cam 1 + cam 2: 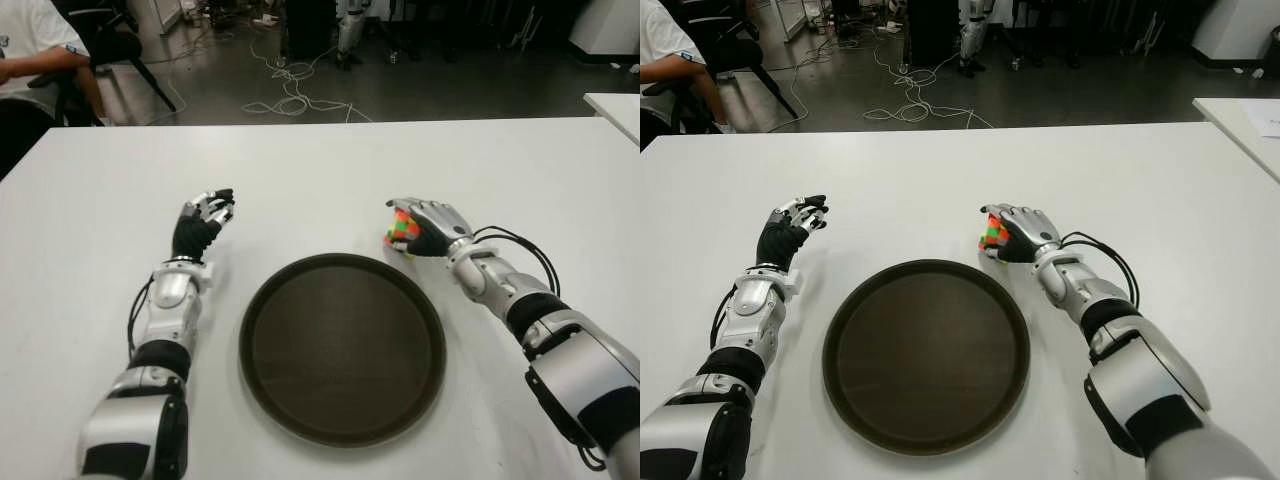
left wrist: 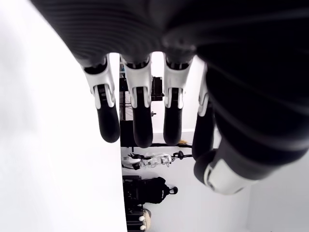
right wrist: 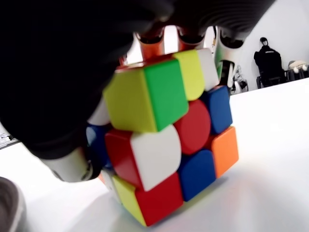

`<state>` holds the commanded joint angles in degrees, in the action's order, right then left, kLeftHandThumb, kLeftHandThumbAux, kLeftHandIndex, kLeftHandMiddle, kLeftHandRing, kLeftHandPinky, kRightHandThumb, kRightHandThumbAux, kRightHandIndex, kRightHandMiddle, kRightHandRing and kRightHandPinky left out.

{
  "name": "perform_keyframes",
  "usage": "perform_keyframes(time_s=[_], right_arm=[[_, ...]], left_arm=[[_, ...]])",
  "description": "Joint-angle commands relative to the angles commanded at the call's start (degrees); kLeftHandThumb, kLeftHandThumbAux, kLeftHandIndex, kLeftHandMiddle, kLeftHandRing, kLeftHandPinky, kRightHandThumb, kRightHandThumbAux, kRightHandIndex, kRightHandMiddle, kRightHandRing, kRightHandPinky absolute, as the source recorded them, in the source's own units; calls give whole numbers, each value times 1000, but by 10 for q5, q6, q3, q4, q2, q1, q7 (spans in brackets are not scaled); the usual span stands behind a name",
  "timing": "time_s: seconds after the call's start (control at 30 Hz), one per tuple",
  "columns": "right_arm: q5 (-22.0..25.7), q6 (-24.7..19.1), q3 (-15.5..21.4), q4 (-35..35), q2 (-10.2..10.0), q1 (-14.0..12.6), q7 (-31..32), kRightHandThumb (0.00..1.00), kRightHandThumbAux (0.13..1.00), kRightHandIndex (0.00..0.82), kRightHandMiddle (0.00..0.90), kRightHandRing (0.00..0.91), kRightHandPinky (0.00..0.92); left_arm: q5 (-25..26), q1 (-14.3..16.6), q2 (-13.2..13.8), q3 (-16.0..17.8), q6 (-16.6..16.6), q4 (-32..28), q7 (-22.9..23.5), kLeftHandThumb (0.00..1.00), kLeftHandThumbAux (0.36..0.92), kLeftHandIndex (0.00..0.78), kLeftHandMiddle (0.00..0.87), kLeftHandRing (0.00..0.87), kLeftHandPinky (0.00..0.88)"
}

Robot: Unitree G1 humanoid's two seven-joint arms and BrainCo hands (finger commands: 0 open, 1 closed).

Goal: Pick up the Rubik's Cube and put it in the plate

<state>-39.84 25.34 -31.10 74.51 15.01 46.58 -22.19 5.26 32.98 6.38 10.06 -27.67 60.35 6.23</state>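
The right hand (image 1: 428, 226) grasps the glossy, rounded-tile cube (image 3: 164, 135) on the smooth white table (image 1: 300, 170), beside the round dark plate (image 1: 343, 345); the left hand (image 1: 203, 222) shows left, fingers relaxed.

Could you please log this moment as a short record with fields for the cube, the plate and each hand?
Rubik's Cube: on the white table, just beyond the plate's far right rim, not yet lifted
right hand: over the cube, fingers closed around it
plate: dark, round, between the two arms, nothing in it
left hand: to the left of the plate, fingers relaxed, holding nothing
task stage: cube grasped, not yet in the plate
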Motion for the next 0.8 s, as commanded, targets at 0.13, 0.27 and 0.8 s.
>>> perform_keyframes(time_s=[0.13,0.27,0.8], right_arm=[[9,-1,9,0,-2,0,10,832,688,417,453,408,419],[11,-2,14,0,-3,-1,12,832,689,413,454,405,419],[2,-4,18,-4,-1,-2,-6,832,688,421,448,398,409]], left_arm=[[-4,1,1,-2,1,1,-3,681,724,399,254,232,257],[-4,0,2,-3,1,0,-2,681,723,399,255,236,258],[-6,1,2,-3,-3,5,-8,680,723,398,253,234,257]])
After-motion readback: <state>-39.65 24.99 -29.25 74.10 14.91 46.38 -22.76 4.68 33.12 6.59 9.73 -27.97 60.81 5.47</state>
